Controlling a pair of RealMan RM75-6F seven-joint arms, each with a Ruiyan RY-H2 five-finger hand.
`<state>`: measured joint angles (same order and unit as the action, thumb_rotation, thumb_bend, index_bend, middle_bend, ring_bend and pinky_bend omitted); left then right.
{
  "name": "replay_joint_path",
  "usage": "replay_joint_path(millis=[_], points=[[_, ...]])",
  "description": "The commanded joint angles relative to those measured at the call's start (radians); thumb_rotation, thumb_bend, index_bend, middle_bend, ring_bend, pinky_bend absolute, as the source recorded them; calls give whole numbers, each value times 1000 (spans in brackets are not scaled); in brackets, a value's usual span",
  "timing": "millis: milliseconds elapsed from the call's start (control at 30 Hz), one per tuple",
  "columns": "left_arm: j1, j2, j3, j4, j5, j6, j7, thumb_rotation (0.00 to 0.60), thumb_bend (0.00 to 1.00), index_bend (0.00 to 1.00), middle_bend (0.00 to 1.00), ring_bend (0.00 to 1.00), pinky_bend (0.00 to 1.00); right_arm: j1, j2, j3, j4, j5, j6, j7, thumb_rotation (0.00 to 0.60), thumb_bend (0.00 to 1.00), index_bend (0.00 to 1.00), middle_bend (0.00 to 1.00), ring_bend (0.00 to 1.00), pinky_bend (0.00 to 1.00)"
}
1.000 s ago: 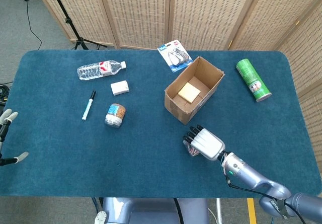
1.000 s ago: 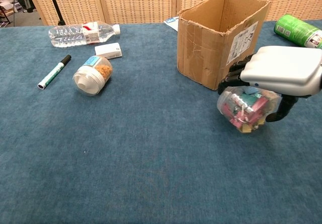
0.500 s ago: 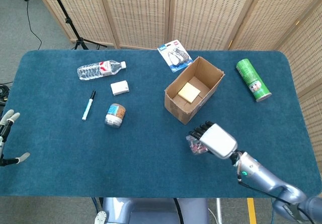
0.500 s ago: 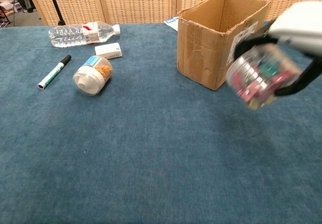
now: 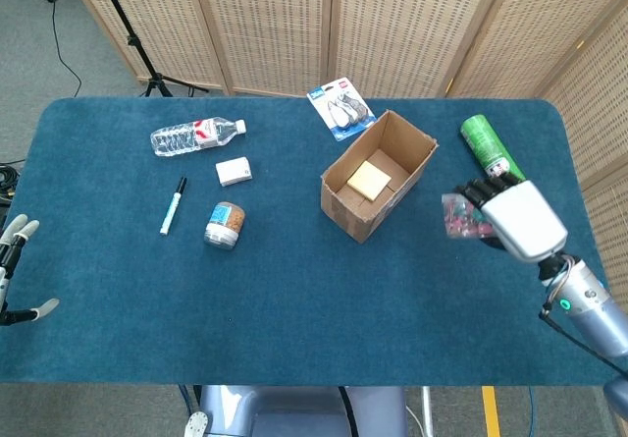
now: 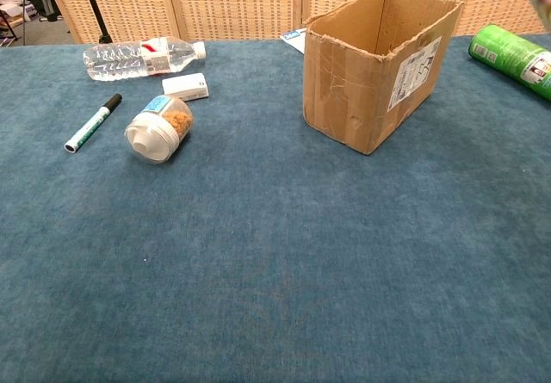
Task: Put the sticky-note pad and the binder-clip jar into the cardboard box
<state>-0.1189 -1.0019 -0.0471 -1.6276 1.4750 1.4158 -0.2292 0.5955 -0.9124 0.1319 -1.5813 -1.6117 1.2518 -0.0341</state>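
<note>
At right of frame, carrying: right hand (image 5: 518,219) apparently wrapped around the jar (image 5: 459,216), needing leftward travel over the box (image 5: 379,174), pad (image 5: 369,179) already inside.

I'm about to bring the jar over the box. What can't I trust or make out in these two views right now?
- Binder-clip jar: head view, partly covered by the right hand; fingers' hold unreadable.
- Right hand: chest view, cut off at the top right corner.
- Cardboard box interior: chest view, hidden by its walls; only the head view shows the sticky-note pad.
- Left hand: head view, cropped by the left edge.
</note>
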Motion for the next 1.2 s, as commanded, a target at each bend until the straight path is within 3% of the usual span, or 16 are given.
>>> replay_joint_path(millis=[33,167,333,600,800,833,867,967,1000,1100,1200], points=[[0,-2,-1,0,-4,-2,5,600,0,0,0,0,0,66,26,71,-48,67,-67,-23,600,768,626,683,545,478],[-2,-3,-6,0,-14,-3,7,600,0,0,0,0,0,154,-7,145,-83,188,-176,-63,600,774,625,682,545,479],[-10,-3,-9,4,-27,-23,4,600,0,0,0,0,0,260,-126,189,-31,326,-285,-164,600,774,626,679,545,479],[-12,1,-13,14,-47,-40,-19,600,0,0,0,0,0,349,-336,196,147,436,-305,-293,600,756,626,659,545,479],[-14,0,-15,23,-58,-52,-31,600,0,0,0,0,0,366,-406,199,223,475,-288,-331,600,719,625,645,542,479],[-15,0,-14,23,-58,-54,-32,600,0,0,0,0,0,368,-414,200,232,482,-287,-335,600,682,621,631,535,478],[-15,0,-13,22,-57,-56,-31,600,0,0,0,0,0,370,-422,202,241,491,-287,-339,600,566,596,590,510,478],[-15,-1,-13,21,-55,-55,-29,600,0,0,0,0,0,375,-440,201,258,518,-295,-354,600,91,413,379,348,479],[-15,0,-13,21,-54,-54,-29,600,0,0,0,0,0,375,-442,201,259,526,-300,-357,600,15,327,286,263,472],[-15,0,-13,20,-54,-54,-30,600,0,0,0,0,0,379,-437,196,252,568,-332,-380,600,0,147,76,61,375],[-16,0,-13,21,-56,-57,-29,600,0,0,0,0,0,382,-425,192,231,618,-360,-410,600,0,98,7,1,294]])
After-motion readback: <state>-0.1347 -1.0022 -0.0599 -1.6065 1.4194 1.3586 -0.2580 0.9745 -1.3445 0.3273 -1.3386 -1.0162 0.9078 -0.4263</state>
